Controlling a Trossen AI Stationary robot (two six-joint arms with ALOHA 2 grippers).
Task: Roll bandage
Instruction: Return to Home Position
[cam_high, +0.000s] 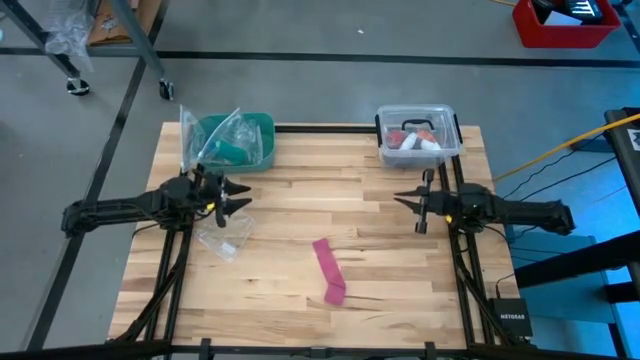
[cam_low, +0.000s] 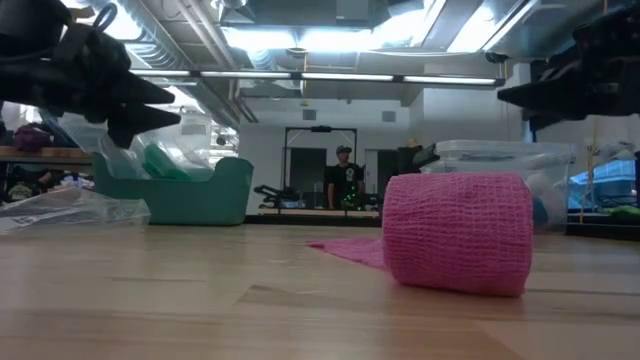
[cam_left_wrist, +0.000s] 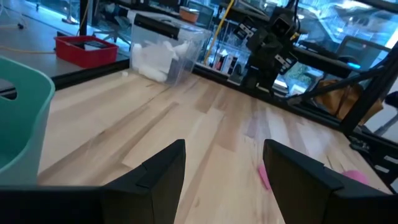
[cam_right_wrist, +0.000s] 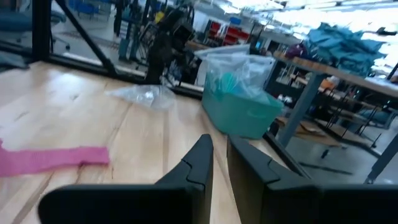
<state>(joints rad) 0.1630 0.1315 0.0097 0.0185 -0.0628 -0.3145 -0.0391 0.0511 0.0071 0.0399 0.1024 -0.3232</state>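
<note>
Standing person (cam_low: 344, 178), low view only

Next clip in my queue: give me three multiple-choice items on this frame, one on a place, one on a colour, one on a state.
1. Where does the pink strip lie?
A. On the floor
B. On the table, between the two arms
C. Draped over a chair

2. What colour is the bin on the left arm's side of the table?
A. Teal-green
B. Red
C. Yellow

3. How is the left gripper?
A. Shut on the pink strip
B. Shut, with nothing in it
C. Open and empty

Answers:
1 B: the high view shows it on the wood, one end rolled up.
2 A: both the high and low views show teal-green walls.
3 C: the left wrist view shows its fingers wide apart, with only bare table between them.
</note>
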